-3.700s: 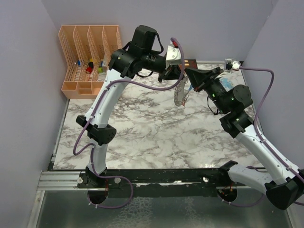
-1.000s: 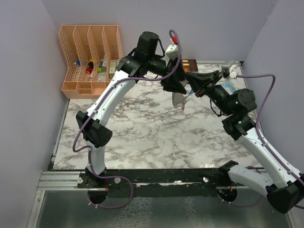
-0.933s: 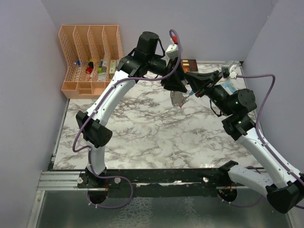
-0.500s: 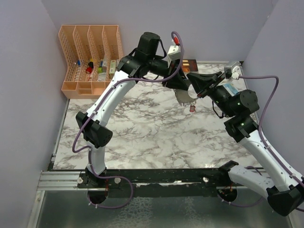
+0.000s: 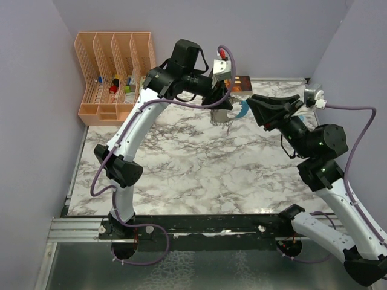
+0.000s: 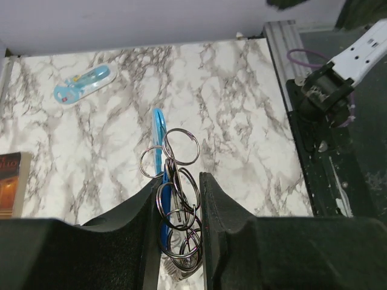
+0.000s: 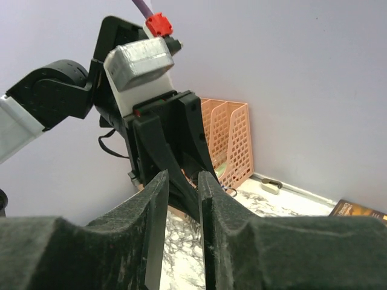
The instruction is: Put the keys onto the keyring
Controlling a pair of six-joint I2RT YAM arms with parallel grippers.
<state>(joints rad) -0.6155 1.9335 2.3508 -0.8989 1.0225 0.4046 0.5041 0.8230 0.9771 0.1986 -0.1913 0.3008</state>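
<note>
The keyring (image 6: 176, 181), a bunch of grey metal rings with a light-blue strap (image 6: 158, 130), hangs above the marble table between the jaws of my left gripper (image 6: 178, 178), which is shut on it. From above, the left gripper (image 5: 222, 115) is at the back middle, with the strap (image 5: 243, 109) curving out to its right. A darker blue piece sits among the rings; I cannot tell whether it is one of the keys. No red tag shows. My right gripper (image 5: 259, 112) is just right of the bunch, apart from it. Its jaws (image 7: 182, 175) are open and hold nothing.
An orange file organizer (image 5: 115, 72) stands at the back left, with small items in it. A pale-blue see-through object (image 6: 81, 84) lies on the marble. A dark book (image 7: 360, 210) lies at the back wall, and a small beige item (image 7: 270, 186) lies near the organizer.
My right gripper has opened, let go and pulled back to the right. My left gripper is shut on the keyring and has moved down a little. The red tag that hung below no longer shows.
</note>
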